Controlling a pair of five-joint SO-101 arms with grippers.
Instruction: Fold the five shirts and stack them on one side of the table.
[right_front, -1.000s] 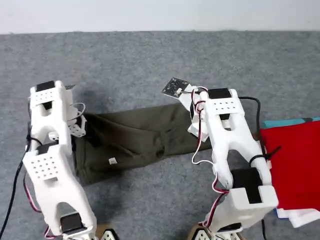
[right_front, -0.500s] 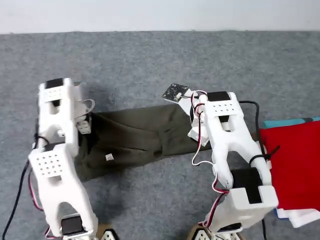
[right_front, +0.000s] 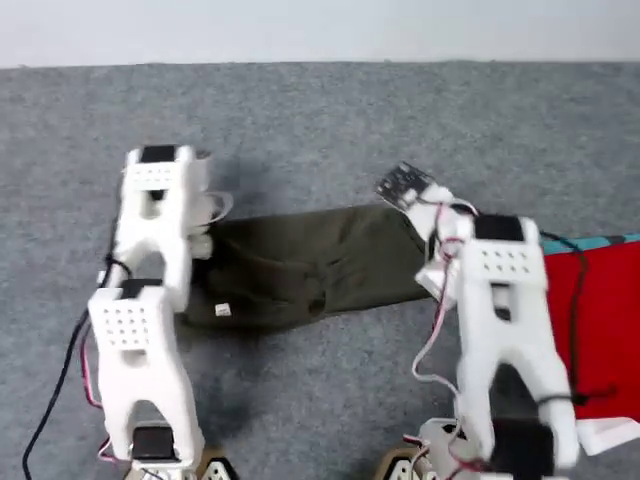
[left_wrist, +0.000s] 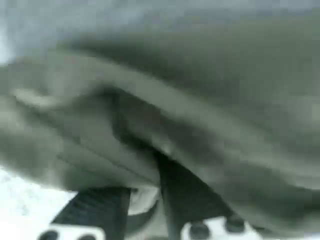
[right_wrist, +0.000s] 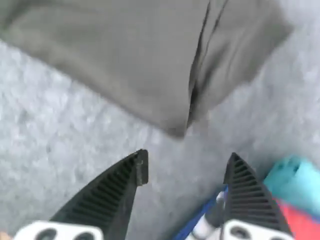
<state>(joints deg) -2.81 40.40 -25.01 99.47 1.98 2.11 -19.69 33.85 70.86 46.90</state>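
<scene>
At tabletop right we log a stack; olive shirt part-folded, left gripper jaws clenching it, right gripper jaws released.

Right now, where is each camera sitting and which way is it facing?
High view: fixed above, looking down on table, left arm, right arm, olive shirt, red shirt.
Left wrist: on left arm, close against the shirt; left tool shows.
Right wrist: on right arm, facing down at the shirt's end; open right tool shows.
All three share the olive shirt.
</scene>
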